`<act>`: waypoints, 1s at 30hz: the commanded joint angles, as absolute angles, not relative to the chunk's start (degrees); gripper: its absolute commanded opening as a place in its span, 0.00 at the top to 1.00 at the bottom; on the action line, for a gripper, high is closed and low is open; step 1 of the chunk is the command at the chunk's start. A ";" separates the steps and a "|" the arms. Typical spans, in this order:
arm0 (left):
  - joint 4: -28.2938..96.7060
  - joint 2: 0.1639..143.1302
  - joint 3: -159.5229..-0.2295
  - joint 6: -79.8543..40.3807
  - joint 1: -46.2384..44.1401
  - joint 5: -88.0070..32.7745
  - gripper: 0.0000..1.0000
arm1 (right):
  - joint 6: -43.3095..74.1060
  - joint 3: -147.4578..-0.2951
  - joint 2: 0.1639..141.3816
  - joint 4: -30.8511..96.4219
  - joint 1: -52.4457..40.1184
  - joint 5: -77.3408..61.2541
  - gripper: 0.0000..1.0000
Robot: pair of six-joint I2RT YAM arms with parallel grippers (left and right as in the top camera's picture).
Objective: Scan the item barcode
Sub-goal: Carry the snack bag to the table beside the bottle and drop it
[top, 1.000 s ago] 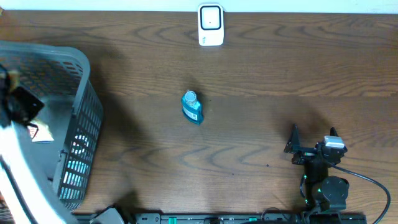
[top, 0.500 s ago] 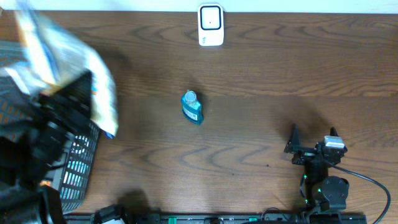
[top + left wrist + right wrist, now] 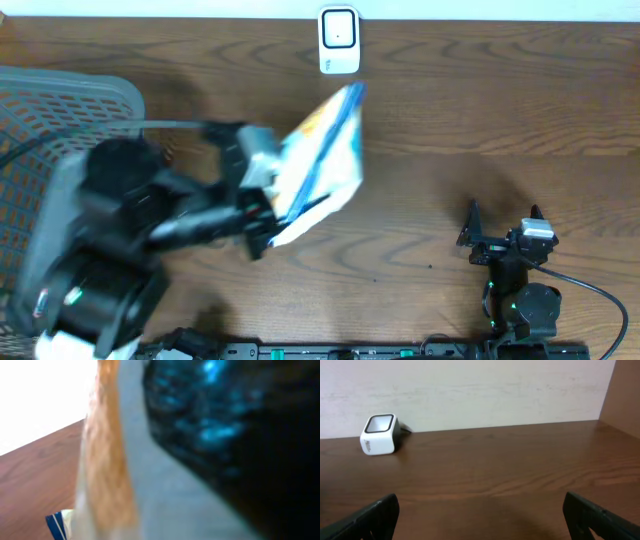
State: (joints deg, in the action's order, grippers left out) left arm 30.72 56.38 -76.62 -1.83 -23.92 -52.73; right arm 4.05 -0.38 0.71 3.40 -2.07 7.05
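I have the flat white, blue and orange packet (image 3: 322, 160) tilted over the brown wooden table (image 3: 480, 120), its top corner near the white box-shaped scanner (image 3: 339, 40), clamped in my left gripper (image 3: 262, 212), while my right gripper (image 3: 503, 217) sits spread wide

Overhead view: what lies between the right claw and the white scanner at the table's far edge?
Only bare wooden table between right claw and scanner; the right wrist view shows it too.
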 commanded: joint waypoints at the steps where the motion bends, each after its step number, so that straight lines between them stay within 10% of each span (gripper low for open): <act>1: 24.25 63.77 -76.49 0.40 -33.45 -46.22 0.93 | 3.55 -0.32 0.49 3.66 -2.68 6.92 0.01; 14: 10.37 95.74 -76.49 -34.89 -51.09 22.11 0.92 | 3.55 -0.32 0.49 3.66 -2.68 6.92 0.01; 26: 12.16 114.78 -76.49 -37.23 -51.35 24.88 0.87 | 3.55 -0.32 0.49 3.66 -2.68 6.92 0.01; 30: 12.14 114.89 -76.58 -37.19 -51.86 21.54 0.51 | 3.55 -0.32 0.49 3.66 -2.68 6.92 0.01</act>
State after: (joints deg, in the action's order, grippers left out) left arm 12.29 115.98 -76.38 -36.27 -51.22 22.17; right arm 4.05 -0.38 0.73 3.42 -2.07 7.05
